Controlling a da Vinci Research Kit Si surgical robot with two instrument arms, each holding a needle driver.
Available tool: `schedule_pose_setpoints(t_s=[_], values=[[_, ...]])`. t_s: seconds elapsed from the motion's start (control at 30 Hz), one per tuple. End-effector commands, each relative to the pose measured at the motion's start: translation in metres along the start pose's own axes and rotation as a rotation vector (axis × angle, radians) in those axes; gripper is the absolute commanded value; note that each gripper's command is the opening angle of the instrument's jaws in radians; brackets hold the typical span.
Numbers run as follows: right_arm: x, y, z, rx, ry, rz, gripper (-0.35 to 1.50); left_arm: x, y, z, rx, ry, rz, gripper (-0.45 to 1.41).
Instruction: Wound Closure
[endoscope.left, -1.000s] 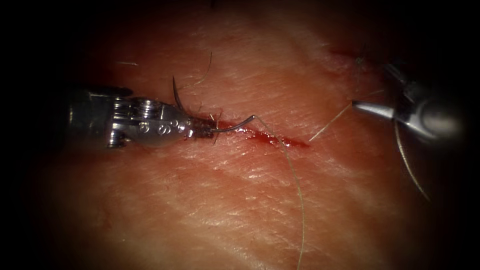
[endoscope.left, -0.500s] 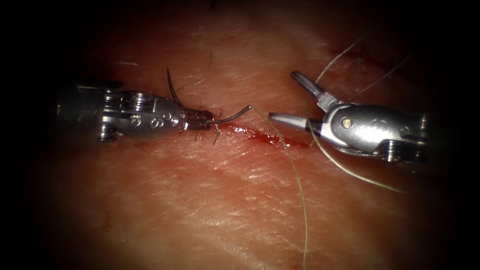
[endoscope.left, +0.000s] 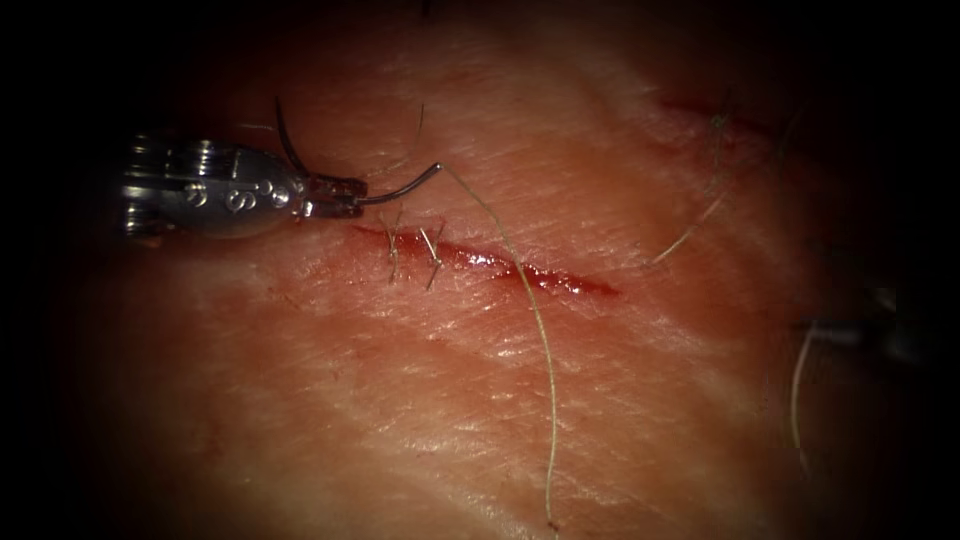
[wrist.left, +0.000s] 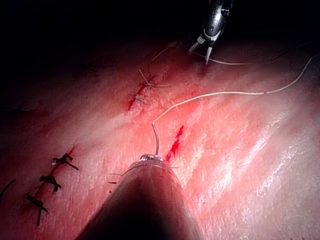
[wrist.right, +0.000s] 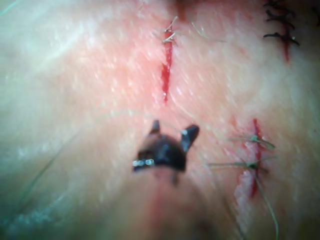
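– Pale thread first, at the tissue's near edge. Where does it go?
– Up from that edge and across the cut, over its middle. It ends at the blunt end of the needle.
– And the cut itself?
– It lies open on its right stretch, with red fluid along it. Towards its left end, two stitches cross it, their short cut ends sticking up.
– Is the needle in the tissue?
– No. It is clear of the tissue, just beyond the left end of the cut, on the far side. The left hand is clamped on it at about the middle of its curve. The sharp end arcs up behind the hand towards the far edge, and the blunt end points right, where the thread leaves it.
– The right hand?
– In the endoscope view it is a dim shape at the tissue's right edge, well apart from the cut. Its own wrist view shows the right hand with both jaws spread wide and a strand of pale thread running across between them. The left wrist view shows the same spread, with a strand of thread lying on the tissue just beside the tips.
– Anything further off?
– Another closed cut with dark knotted stitches, well apart from this one
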Motion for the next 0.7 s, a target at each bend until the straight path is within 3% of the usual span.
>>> schedule_pose_setpoints(t_s=[0.03, 0.1, 0.13, 0.2, 0.33, 0.47, 0.5, 0.53, 0.57, 0.6, 0.63, 0.67, 0.7], values=[[-0.0026, 0.0008, -0.0006, -0.08, -0.088, -0.021, 1.48, 0.0001, 0.0002, 0.0009, 0.0, -0.001, -0.001, -0.45], [-0.0052, 0.0016, -0.0022, -0.128, -0.323, -0.124, 1.48, 0.0001, 0.0003, 0.0013, 0.004, -0.002, -0.001, -0.45], [-0.0052, 0.0016, -0.0022, -0.128, -0.323, -0.124, 1.48, 0.0001, 0.0003, 0.0013, 0.004, -0.002, -0.001, -0.45], [-0.0065, 0.0024, -0.0032, -0.13, -0.457, -0.162, 1.48, 0.0001, 0.0005, 0.0015, 0.006, -0.004, -0.001, -0.45], [-0.0062, 0.0049, -0.0048, -0.215, -0.539, -0.157, 1.48, 0.0, 0.0005, 0.0014, 0.007, -0.004, 0.0, -0.45], [-0.0032, 0.0079, -0.0065, -0.317, -0.563, -0.142, 1.48, 0.0, 0.0005, 0.0014, 0.007, -0.004, 0.0, -0.45], [-0.0005, 0.0097, -0.007, -0.352, -0.495, -0.067, 1.48, 0.0, 0.0005, 0.0014, 0.007, -0.004, -0.001, -0.45], [-0.0005, 0.0097, -0.007, -0.352, -0.495, -0.067, 1.48, 0.0, 0.0005, 0.0014, 0.007, -0.004, -0.001, -0.45], [0.0008, 0.0104, -0.0071, -0.344, -0.408, -0.025, 1.48, 0.0, 0.0006, 0.0014, 0.009, -0.007, -0.001, -0.45], [0.0025, 0.0114, -0.007, -0.326, -0.269, 0.026, 1.48, 0.0, 0.0006, 0.0014, 0.009, -0.007, -0.001, -0.45], [0.0051, 0.0123, -0.0064, -0.28, -0.074, 0.067, 1.48, 0.0, 0.0006, 0.0015, 0.009, -0.007, -0.001, -0.45], [0.0064, 0.0126, -0.0058, -0.253, 0.007, 0.085, 1.48, 0.0, 0.0006, 0.0015, 0.01, -0.007, -0.001, -0.45], [0.0064, 0.0126, -0.0058, -0.253, 0.007, 0.085, 1.48, 0.0, 0.0006, 0.0015, 0.01, -0.007, -0.001, -0.45]])
